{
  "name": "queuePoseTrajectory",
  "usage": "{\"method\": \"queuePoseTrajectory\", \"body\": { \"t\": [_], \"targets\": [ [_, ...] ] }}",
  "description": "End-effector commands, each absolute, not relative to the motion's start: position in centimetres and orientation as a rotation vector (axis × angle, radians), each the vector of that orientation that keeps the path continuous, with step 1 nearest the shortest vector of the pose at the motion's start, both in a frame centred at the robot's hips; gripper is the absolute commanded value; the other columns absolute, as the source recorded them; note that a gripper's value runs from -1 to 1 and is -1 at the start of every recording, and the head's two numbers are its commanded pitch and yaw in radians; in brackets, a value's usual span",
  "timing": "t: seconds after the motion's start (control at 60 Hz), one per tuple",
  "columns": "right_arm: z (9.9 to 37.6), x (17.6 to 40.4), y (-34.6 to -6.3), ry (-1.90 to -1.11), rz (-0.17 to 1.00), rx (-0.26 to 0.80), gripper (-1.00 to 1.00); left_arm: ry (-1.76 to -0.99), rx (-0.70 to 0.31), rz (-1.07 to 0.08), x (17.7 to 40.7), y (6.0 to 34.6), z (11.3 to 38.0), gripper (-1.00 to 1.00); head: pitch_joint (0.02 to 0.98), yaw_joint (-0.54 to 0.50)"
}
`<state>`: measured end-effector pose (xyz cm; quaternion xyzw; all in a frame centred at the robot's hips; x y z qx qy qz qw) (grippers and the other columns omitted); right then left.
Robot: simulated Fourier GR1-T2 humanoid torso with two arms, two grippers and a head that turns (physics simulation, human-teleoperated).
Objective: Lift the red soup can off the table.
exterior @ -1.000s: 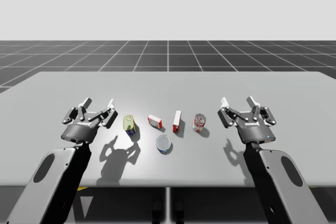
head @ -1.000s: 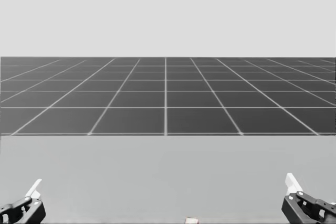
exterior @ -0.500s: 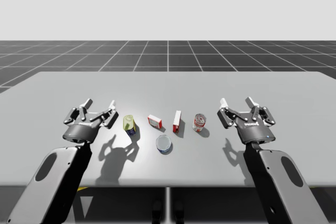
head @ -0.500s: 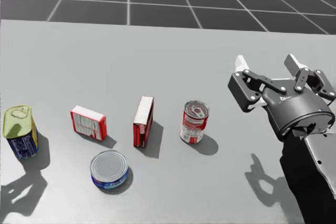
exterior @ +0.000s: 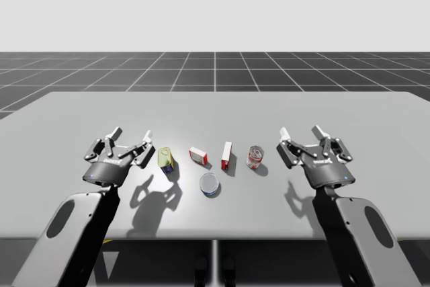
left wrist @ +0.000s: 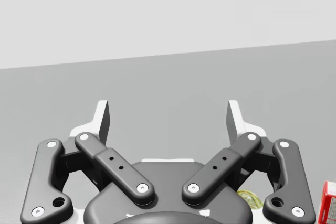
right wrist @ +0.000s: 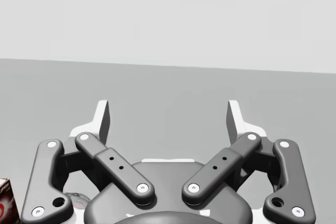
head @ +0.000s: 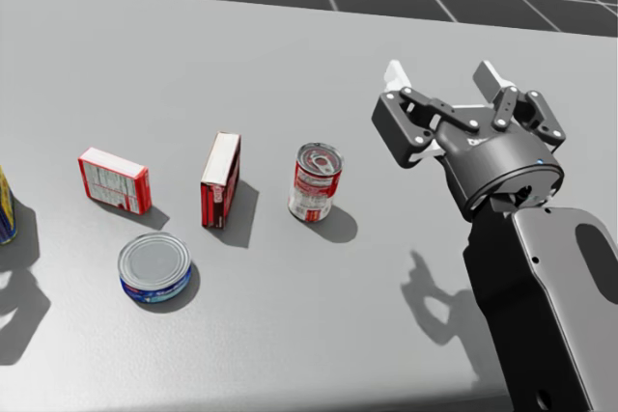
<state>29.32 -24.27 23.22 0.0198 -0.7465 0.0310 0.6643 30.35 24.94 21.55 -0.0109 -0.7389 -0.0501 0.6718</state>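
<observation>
My right gripper (head: 441, 79), fingers spread wide on nothing, hangs over the table (head: 290, 335) apart from the red soup can (head: 315, 183), which stands upright to its left, beyond the flat blue can (head: 153, 269) and near the upright red box (head: 220, 180)

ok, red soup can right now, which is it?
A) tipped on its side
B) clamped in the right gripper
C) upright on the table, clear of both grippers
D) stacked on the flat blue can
C: the red soup can stands upright on the table, and my right gripper is open beside it with a gap between them, not touching it.
</observation>
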Motion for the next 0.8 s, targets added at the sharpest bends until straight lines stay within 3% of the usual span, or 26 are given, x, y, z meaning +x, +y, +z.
{"method": "queuePoseTrajectory", "body": {
  "t": [0.017,0.15,0.4,0.8],
  "targets": [
    [23.4,28.1,-23.8,-1.653,0.124,0.1,-1.0,-1.675,-0.05,-0.112,30.1,24.7,21.8,-1.0,0.792,-0.24],
    [22.4,26.6,-23.6,-1.588,0.166,0.177,-1.0,-1.681,-0.068,-0.101,30.0,24.8,22.1,-1.0,0.787,-0.23],
    [19.1,25.2,-23.2,-1.528,0.201,0.21,-1.0,-1.691,-0.102,-0.087,30.0,24.9,22.4,-1.0,0.792,-0.23],
    [14.6,25.9,-20.9,-1.41,0.224,0.289,-1.0,-1.71,-0.099,-0.084,29.8,25.0,22.5,-1.0,0.797,-0.23]
  ]
}}
